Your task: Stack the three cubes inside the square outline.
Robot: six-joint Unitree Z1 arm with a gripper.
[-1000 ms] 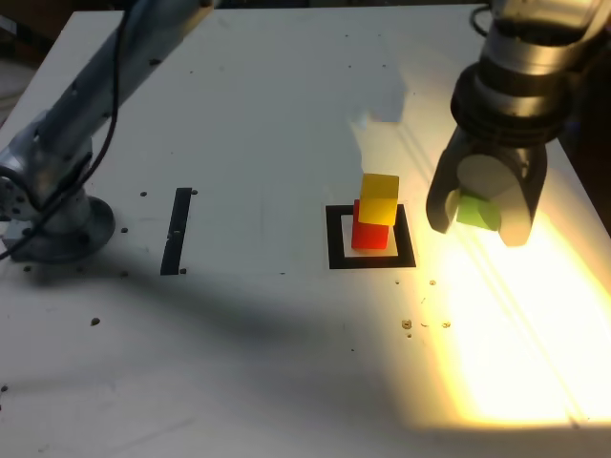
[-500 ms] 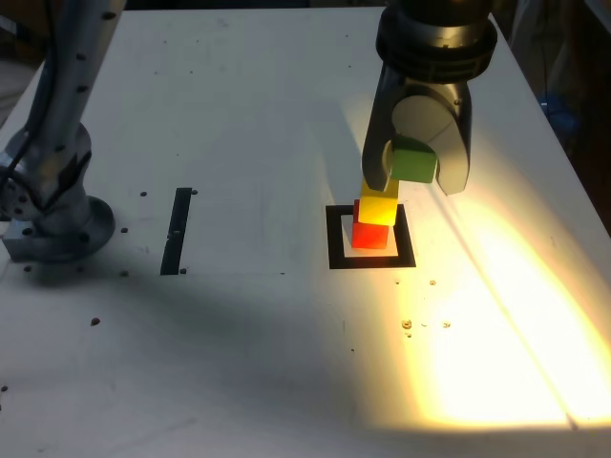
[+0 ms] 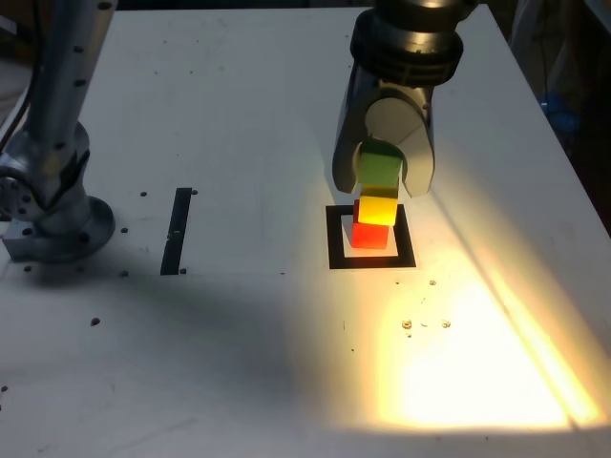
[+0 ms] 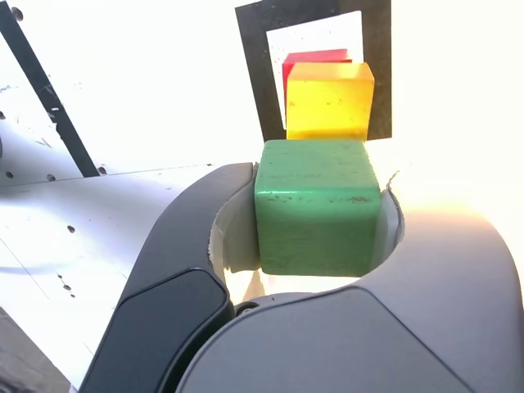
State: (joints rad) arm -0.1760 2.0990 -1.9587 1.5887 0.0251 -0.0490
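we held the green cube (image 3: 379, 169) clamped in our gripper (image 3: 382, 172), just above the yellow cube (image 3: 378, 209) stacked on the red cube (image 3: 369, 235) inside the square outline (image 3: 335, 239), the black tape strip (image 3: 178, 230) lying well off toward nine o'clock.

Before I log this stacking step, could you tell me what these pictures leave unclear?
- Whether the green cube touches the yellow cube: neither view shows a gap.
- Red cube: mostly hidden behind yellow in the wrist view.
- Pincer top: cut off by the exterior view's edge.
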